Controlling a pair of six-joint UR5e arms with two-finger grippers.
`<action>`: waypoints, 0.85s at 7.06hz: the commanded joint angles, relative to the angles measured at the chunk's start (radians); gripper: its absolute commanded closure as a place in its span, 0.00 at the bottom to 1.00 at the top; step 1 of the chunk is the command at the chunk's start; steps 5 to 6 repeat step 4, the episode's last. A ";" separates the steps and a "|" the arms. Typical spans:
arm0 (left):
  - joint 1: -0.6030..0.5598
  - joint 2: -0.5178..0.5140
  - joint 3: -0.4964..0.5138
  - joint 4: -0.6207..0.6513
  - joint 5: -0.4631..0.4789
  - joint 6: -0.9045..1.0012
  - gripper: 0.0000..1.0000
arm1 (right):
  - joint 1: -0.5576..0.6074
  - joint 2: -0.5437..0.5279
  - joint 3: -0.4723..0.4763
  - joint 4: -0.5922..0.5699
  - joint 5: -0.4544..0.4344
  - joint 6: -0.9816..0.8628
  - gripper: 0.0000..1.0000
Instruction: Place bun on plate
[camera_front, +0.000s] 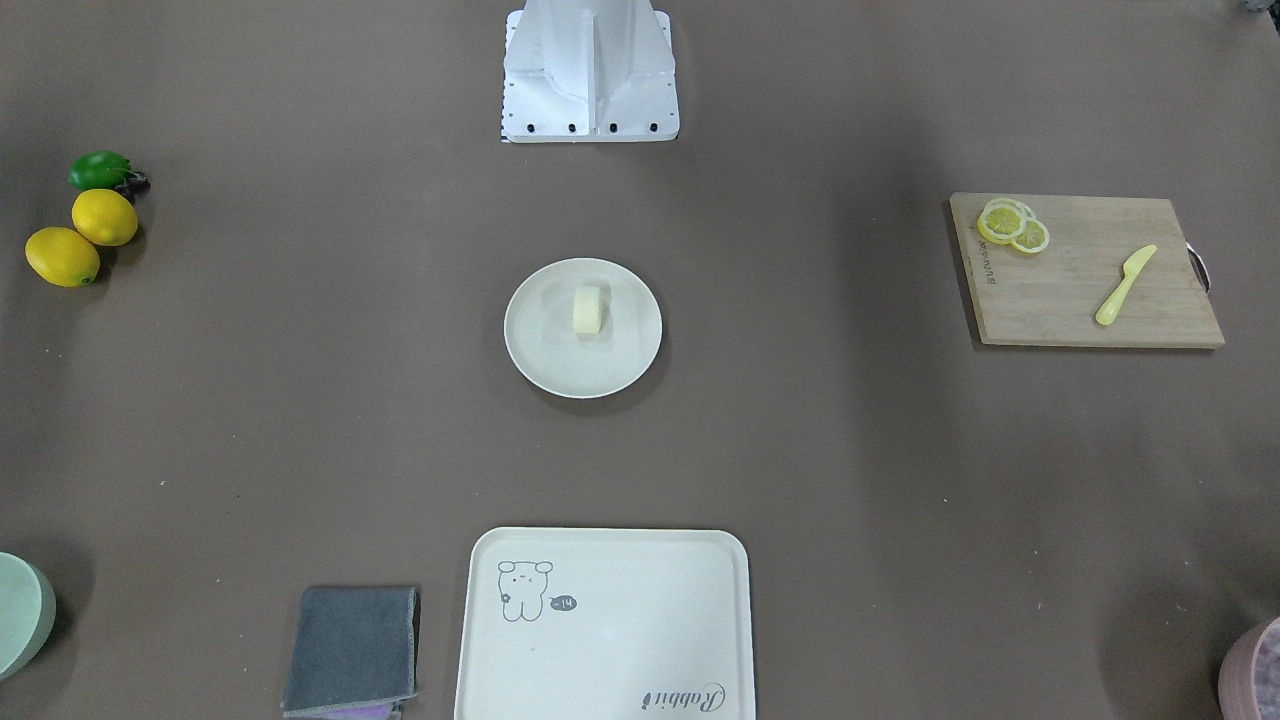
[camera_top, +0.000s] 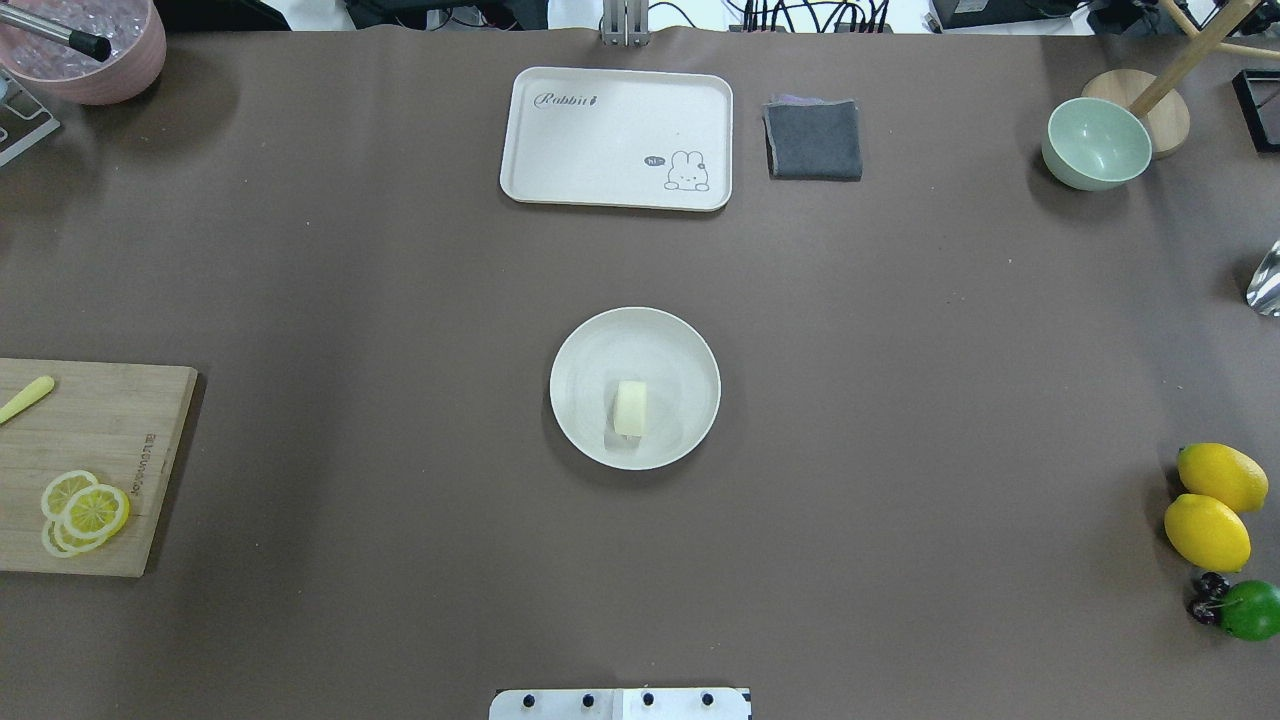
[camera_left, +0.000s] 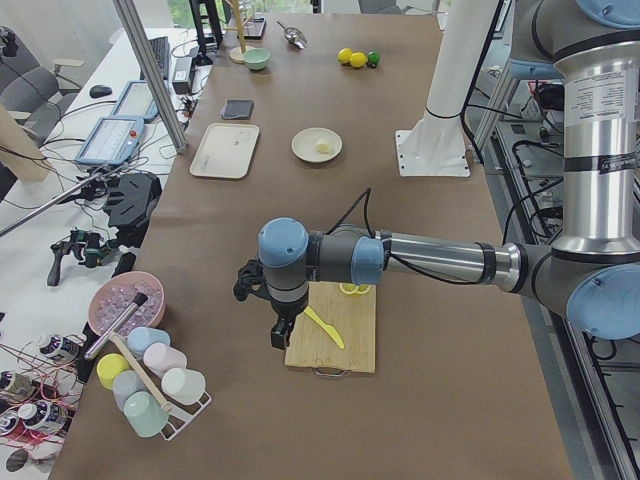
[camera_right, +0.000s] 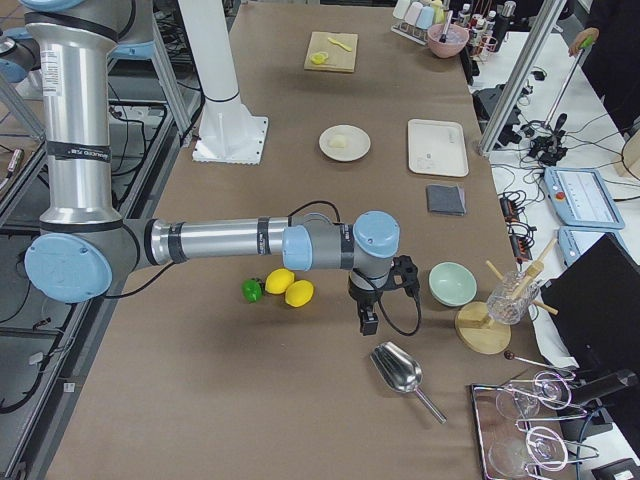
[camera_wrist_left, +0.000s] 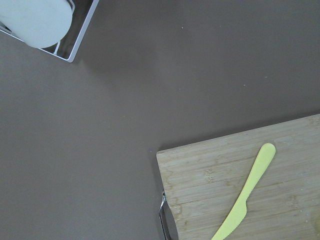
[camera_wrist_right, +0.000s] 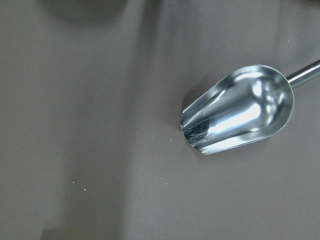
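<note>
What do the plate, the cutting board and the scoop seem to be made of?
The plate looks like matte plastic or glazed ceramic: even cream colour, soft sheen; I cannot tell which. The board is wood, probably bamboo, unvarnished: pale strips and fine grain show. The scoop is polished metal, likely steel: it gives mirror-like reflections.

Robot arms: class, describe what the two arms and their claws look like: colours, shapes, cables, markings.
Both the left arm and right arm are round silver tubes joined by grey housings with light-blue caps. Small dark lettering marks each upright tube. Each ends in a black claw, the left claw and right claw, with a black cable looping by the wrist.
</note>
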 joint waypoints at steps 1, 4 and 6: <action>0.000 0.001 -0.003 0.000 -0.001 0.000 0.02 | 0.000 -0.002 -0.001 0.000 0.000 -0.008 0.00; 0.000 -0.002 -0.012 0.000 -0.001 0.000 0.02 | 0.002 -0.002 -0.001 0.000 0.002 -0.008 0.00; 0.000 -0.002 -0.012 0.000 -0.001 0.000 0.02 | 0.002 -0.002 -0.001 0.000 0.002 -0.008 0.00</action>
